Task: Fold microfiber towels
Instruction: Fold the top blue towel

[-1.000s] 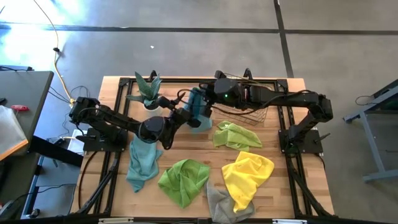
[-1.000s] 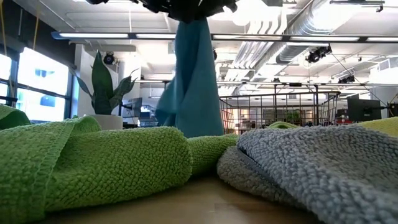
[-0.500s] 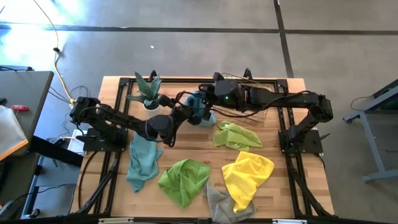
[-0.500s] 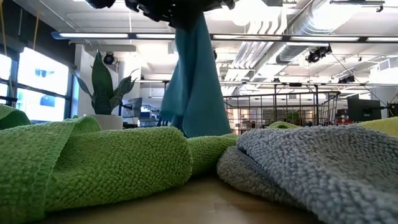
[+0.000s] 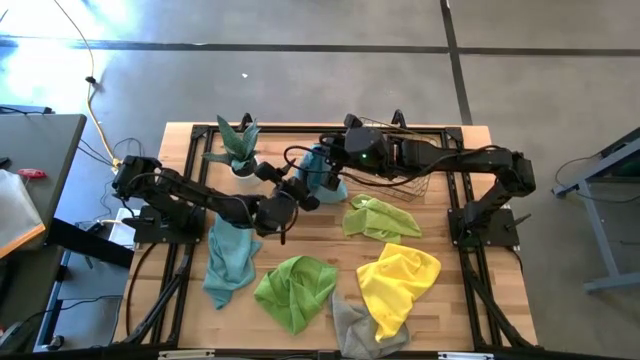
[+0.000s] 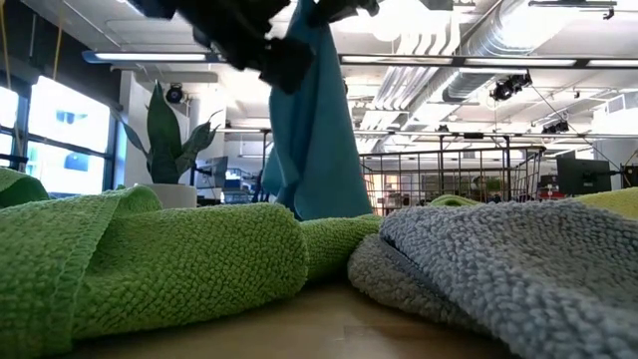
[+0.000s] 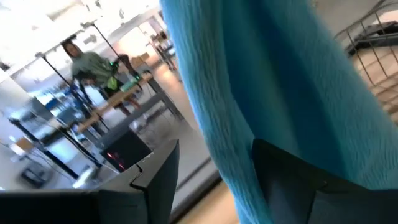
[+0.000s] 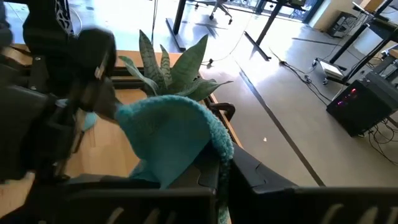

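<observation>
My right gripper (image 5: 327, 157) is shut on a teal-blue towel (image 5: 322, 178) above the table's far middle. The towel hangs down from it (image 6: 311, 130); its lower end is hidden behind a lime green towel (image 6: 150, 264). My left gripper (image 5: 300, 195) is open beside the hanging towel (image 7: 249, 93), which passes between its two fingers. Lying on the table are a second teal towel (image 5: 230, 255), two lime green towels (image 5: 295, 290) (image 5: 380, 218), a yellow one (image 5: 400, 280) and a grey one (image 5: 355, 325). My right gripper pinches a bunched fold at the teal towel's top (image 8: 217, 146) between its two fingers. The cloth humps up over the fingers (image 8: 171, 127), and the rest hangs slack below. My left gripper has the hanging cloth (image 7: 239, 186) close to one finger (image 7: 292, 180); I cannot tell whether they touch.
A copper wire basket (image 5: 405, 182) stands at the far right under my right arm. A potted plant (image 5: 236, 146) stands at the far left, close to my left arm. The loose towels lie spread over the near half of the table.
My left gripper has come down from the towel's top and drawn a little toward the table's near-left, alongside the hanging cloth. The teal towel still hangs from my right gripper and has swung slightly.
</observation>
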Action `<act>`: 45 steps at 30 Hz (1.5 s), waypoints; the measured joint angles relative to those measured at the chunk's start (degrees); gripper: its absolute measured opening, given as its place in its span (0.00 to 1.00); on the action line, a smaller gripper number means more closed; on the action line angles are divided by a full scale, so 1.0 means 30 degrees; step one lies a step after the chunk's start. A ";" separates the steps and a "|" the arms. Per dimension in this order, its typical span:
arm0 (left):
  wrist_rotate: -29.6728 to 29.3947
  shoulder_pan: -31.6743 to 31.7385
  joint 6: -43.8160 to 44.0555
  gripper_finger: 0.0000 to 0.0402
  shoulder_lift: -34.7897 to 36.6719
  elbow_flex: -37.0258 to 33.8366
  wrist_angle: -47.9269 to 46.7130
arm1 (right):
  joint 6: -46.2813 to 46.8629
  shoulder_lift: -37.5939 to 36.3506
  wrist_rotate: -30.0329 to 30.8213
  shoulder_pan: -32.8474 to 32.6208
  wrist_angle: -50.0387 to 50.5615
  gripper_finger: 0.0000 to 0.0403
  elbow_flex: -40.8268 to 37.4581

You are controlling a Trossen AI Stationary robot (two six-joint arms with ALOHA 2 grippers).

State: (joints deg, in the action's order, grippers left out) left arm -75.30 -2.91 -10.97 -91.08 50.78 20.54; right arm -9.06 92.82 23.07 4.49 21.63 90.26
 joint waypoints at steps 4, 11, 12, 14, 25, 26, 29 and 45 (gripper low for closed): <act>0.0475 0.0064 0.2233 0.48 0.0000 -0.1109 -0.0081 | 0.0006 0.0000 -0.0006 0.0000 -0.0007 0.00 0.0000; 0.0665 0.0311 0.6011 0.48 0.0004 -0.3159 -0.0062 | 0.0021 0.0000 0.0000 0.0000 -0.0015 0.00 0.0000; 0.0940 0.0321 0.6571 0.48 0.0004 -0.3425 -0.0069 | 0.0027 0.0000 -0.0007 0.0000 -0.0015 0.00 0.0000; 0.1633 0.0382 0.7597 0.48 0.0004 -0.3895 -0.0069 | 0.0046 0.0000 -0.0007 0.0000 -0.0072 0.00 0.0000; 0.3482 0.0877 0.9314 0.34 0.0004 -0.4850 0.0114 | 0.0057 0.0000 -0.0131 0.0000 -0.0444 0.00 0.0000; 0.3534 0.0915 0.9308 0.32 0.0004 -0.4850 0.0106 | 0.0065 0.0000 -0.0290 -0.0006 -0.0437 0.00 0.0000; 0.3525 0.0982 0.8851 0.22 0.0004 -0.4850 0.0148 | 0.0072 0.0000 -0.0721 -0.0007 -0.0426 0.00 0.0000; 0.2768 -0.1931 0.1835 0.01 0.0355 -0.3153 -0.0144 | 0.0434 -0.0015 -0.1716 -0.0388 0.1640 0.00 -0.0623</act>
State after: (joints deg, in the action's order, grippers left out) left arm -66.99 -8.71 -5.47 -90.01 41.32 20.11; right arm -7.76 92.77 17.92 3.33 26.55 88.39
